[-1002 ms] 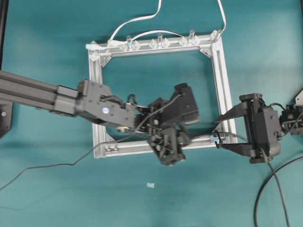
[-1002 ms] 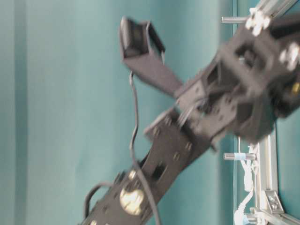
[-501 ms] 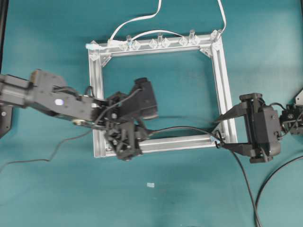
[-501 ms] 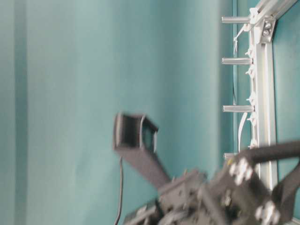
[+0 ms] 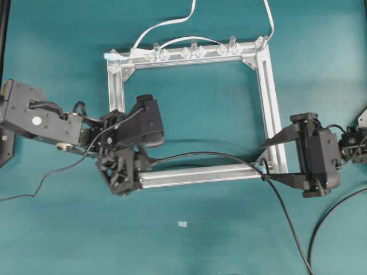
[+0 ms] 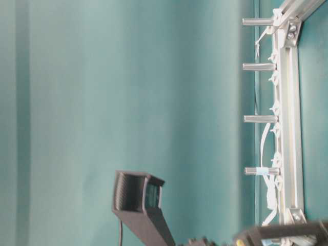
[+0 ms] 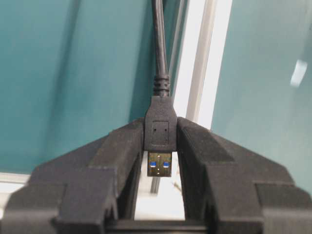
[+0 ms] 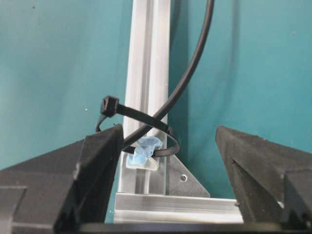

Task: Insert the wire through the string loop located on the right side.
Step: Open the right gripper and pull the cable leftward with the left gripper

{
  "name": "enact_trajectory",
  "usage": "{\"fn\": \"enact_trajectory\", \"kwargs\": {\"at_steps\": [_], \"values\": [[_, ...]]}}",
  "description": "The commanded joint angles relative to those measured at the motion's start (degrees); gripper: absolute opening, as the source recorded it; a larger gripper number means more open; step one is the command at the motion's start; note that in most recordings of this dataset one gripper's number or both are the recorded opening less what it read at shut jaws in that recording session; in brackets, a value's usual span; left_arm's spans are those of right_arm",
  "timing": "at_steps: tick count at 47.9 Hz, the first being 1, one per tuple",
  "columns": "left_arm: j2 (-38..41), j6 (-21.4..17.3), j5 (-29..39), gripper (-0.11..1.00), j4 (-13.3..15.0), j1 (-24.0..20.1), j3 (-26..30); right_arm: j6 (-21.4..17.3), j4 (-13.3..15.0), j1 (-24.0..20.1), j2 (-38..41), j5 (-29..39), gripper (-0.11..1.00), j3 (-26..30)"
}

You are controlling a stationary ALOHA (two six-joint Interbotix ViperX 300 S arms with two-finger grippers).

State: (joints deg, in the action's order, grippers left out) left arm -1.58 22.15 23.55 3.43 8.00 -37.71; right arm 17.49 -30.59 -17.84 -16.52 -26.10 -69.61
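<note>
My left gripper point(image 5: 142, 164) is shut on the black plug point(image 7: 160, 129) of the wire point(image 5: 200, 154), at the left end of the frame's near rail. The plug's silvery tip points back between the fingers point(image 7: 122, 146). From there the wire arcs right to the frame's near right corner and passes through the string loop point(image 5: 262, 169), then trails off toward the table's front edge. In the right wrist view the dark string loop point(image 8: 168, 127) rings the wire point(image 8: 192, 63) above a bluish fastener point(image 8: 144, 148). My right gripper point(image 5: 273, 160) stands open beside the loop, its jaws wide apart.
The square aluminium frame point(image 5: 269, 97) lies mid-table. Clear clips point(image 5: 192, 52) and upright posts point(image 6: 259, 66) line its far rail, where a flat white cable point(image 5: 166, 24) runs. A small white scrap point(image 5: 182, 224) lies near the front.
My left gripper has travelled left along the near rail with the plug, drawing more wire through the string loop. The right gripper has stayed open in place.
</note>
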Motion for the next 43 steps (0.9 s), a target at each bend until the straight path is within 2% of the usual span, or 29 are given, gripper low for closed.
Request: {"fn": "enact_trajectory", "kwargs": {"at_steps": [1,11,27,43], "values": [[-2.2,0.4,3.3,0.21,-0.1,1.1,-0.3,0.0,0.1,0.0,-0.3,-0.5,0.86,0.3],[-5.8,0.6,9.1,0.21,-0.1,3.2,-3.3,0.0,0.1,0.0,-0.3,-0.5,0.86,0.1],[-11.2,0.6,10.9,0.21,0.2,3.6,-7.5,0.0,0.1,0.1,-0.2,-0.7,0.86,0.1],[-11.2,0.6,11.6,0.21,0.2,4.9,-9.8,0.0,0.1,0.1,-0.3,-0.6,0.86,0.1]]}}
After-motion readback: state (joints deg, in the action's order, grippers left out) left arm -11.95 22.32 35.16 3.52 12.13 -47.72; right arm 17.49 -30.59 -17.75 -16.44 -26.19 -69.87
